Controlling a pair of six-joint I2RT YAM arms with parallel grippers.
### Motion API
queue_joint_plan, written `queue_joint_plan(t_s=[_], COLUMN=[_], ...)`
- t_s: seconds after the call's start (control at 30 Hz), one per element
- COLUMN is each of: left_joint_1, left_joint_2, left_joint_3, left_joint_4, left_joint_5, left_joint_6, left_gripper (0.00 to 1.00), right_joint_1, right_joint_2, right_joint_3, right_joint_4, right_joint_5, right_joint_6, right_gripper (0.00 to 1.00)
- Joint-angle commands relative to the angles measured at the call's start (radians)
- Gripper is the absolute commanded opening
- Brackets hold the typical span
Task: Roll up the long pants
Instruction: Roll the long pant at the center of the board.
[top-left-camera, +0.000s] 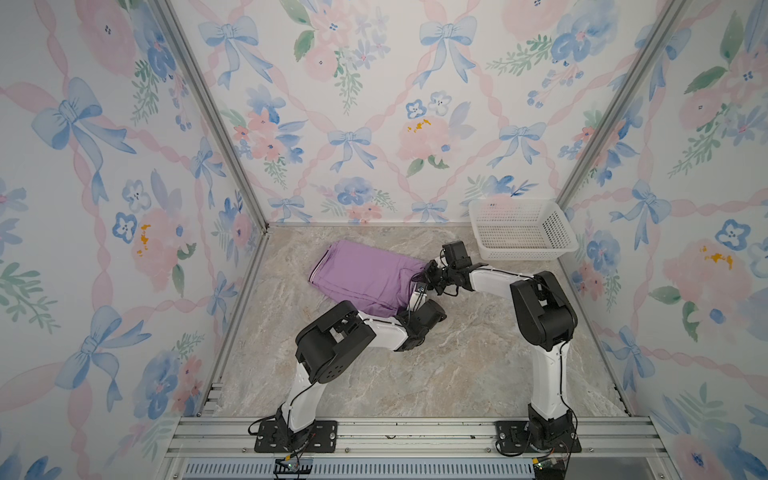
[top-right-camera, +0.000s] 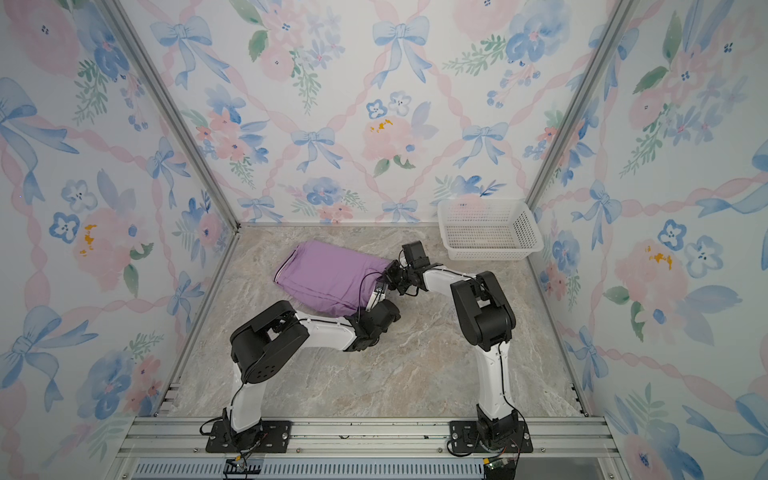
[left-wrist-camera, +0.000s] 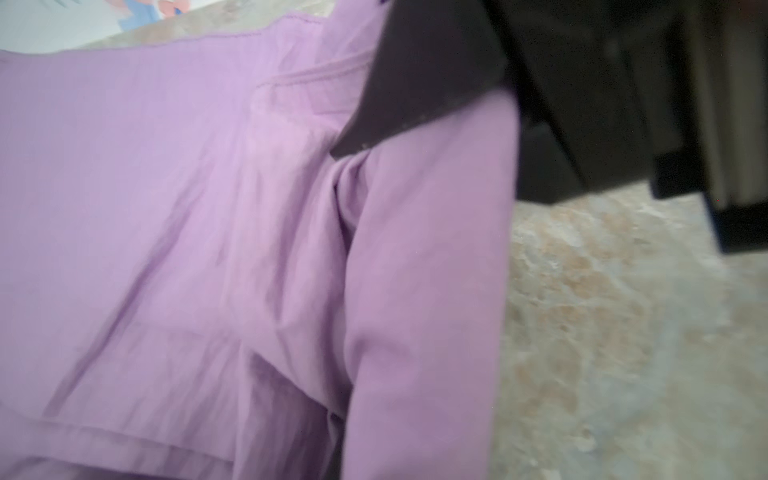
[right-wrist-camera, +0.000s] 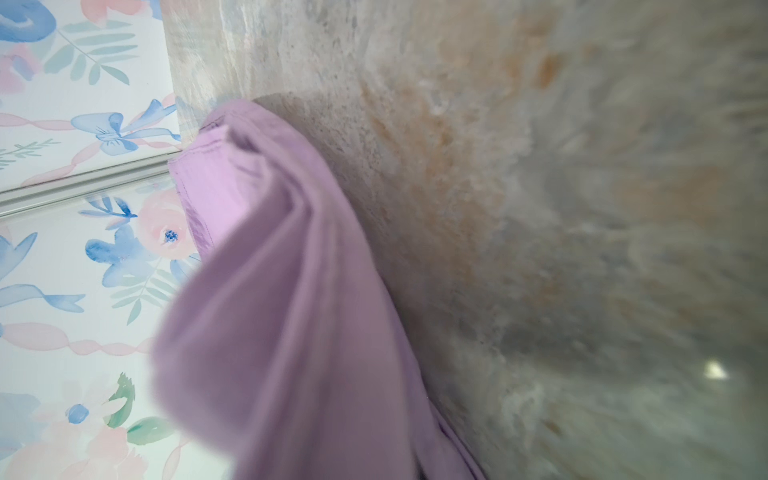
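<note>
The pants (top-left-camera: 361, 278) lie folded on the table (top-left-camera: 415, 374), apart from the basket (top-left-camera: 523, 249), to its left. The left gripper (top-left-camera: 413, 295) is clamped on their edge nearest the basket, fabric bunched under a finger (left-wrist-camera: 415, 83). The right gripper (top-left-camera: 429, 276) meets that same edge; its grip cannot be told

Lilac long pants (top-left-camera: 361, 278), folded flat

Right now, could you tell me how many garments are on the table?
1: the long pants, folded mid-table toward the back wall; the left arm and right arm cover their right edge, so more could hide there.
</note>
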Motion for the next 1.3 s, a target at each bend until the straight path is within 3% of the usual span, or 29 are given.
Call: queue_joint_plan(t_s=[0.0, 0.03, 0.17, 0.33, 0.63, 1.27], left_joint_1=[0.083, 0.115, 0.239, 0.353, 0.433, 0.502], left_joint_2=[-0.111, -0.138, -0.175, -0.093, -0.009, 0.097], left_joint_3=[-0.072, -0.098, -0.172, -0.204, -0.323, -0.359], left_joint_4=[0.154, 0.204, 0.360, 0.482, 0.773, 1.008], left_joint_5=[0.384, 0.484, 0.815, 1.076, 1.188, 1.286], left_joint_6=[-0.039, -0.062, -0.161, -0.244, -0.420, -0.617], left_gripper=[0.00, 0.00, 0.00, 0.00, 0.00, 0.00], right_joint_1=[-0.032, -0.042, -0.079, -0.102, -0.083, 0.023], right_joint_2=[-0.108, -0.132, -0.220, -0.261, -0.145, 0.059], right_joint_3=[-0.018, -0.020, -0.038, -0.087, -0.102, 0.076], right_joint_4=[-0.004, -0.033, -0.137, -0.160, -0.046, 0.036], right_joint_5=[0.040, 0.063, 0.121, 0.115, 0.020, -0.026], right_joint_6=[-0.080, -0.117, -0.235, -0.289, -0.246, -0.174], right_gripper=[0.91, 0.98, 0.98, 0.98, 0.98, 0.98])
